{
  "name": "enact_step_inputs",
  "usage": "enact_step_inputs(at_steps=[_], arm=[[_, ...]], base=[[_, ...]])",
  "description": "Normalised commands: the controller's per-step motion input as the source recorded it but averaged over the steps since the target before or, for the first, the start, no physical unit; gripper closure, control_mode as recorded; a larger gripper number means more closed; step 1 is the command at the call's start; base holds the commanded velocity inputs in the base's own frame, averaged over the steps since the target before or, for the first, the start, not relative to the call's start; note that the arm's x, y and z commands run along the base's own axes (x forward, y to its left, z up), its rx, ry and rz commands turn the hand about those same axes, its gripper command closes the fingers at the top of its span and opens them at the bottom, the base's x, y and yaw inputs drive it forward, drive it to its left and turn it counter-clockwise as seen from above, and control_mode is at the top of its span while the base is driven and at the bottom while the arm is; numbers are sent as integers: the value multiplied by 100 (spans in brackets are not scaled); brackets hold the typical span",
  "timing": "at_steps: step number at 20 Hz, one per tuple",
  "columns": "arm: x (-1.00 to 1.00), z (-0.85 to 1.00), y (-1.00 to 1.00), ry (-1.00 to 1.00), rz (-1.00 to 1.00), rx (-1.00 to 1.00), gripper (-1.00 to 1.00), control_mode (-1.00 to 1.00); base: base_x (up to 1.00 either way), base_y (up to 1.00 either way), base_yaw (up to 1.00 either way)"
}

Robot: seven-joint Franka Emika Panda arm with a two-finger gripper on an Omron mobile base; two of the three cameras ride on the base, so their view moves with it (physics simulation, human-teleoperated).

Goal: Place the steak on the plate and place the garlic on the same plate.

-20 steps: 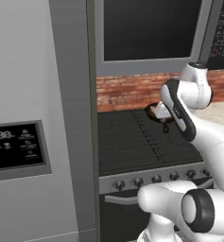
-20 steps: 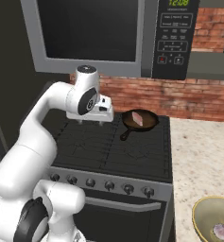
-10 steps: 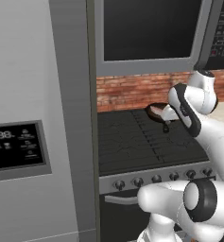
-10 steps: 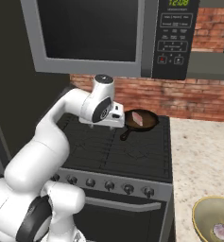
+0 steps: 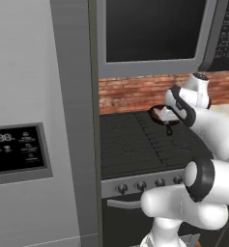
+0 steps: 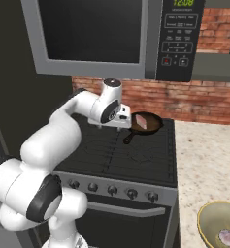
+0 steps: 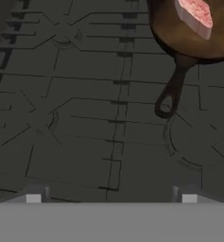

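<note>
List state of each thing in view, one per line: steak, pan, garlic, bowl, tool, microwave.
steak: lying in the pan, not gripped
pan: on the stove's back right burner, handle toward the front
garlic: sitting in the bowl
bowl: upright on the counter, right of the stove
tool: open, holding nothing, above the stove short of the pan
microwave: door shut, display lit

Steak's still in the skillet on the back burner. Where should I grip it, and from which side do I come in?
Come from above. The steak lies flat in the skillet, whose raised rim blocks a side approach. Close the end effector across its narrower width, on the thick pale edges. It looks open, over the stove short of the pan.
</note>
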Motion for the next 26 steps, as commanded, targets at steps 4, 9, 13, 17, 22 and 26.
enact_step_inputs(at_steps=[4, 9, 13, 17, 22, 26], arm=[[48, -37, -15, 1, 0, -4, -100, -100], [42, -39, -26, 1, 0, -3, -100, -100], [43, -31, -22, 5, 0, -5, -100, -100], [46, -11, -27, 3, 0, -1, -100, -100], [37, 0, -30, 2, 0, 0, -100, -100], [41, 0, -26, 2, 0, 0, -100, -100]], base=[[0, 0, 0], [0, 0, 0], [0, 0, 0], [0, 0, 0], [0, 0, 0], [0, 0, 0]])
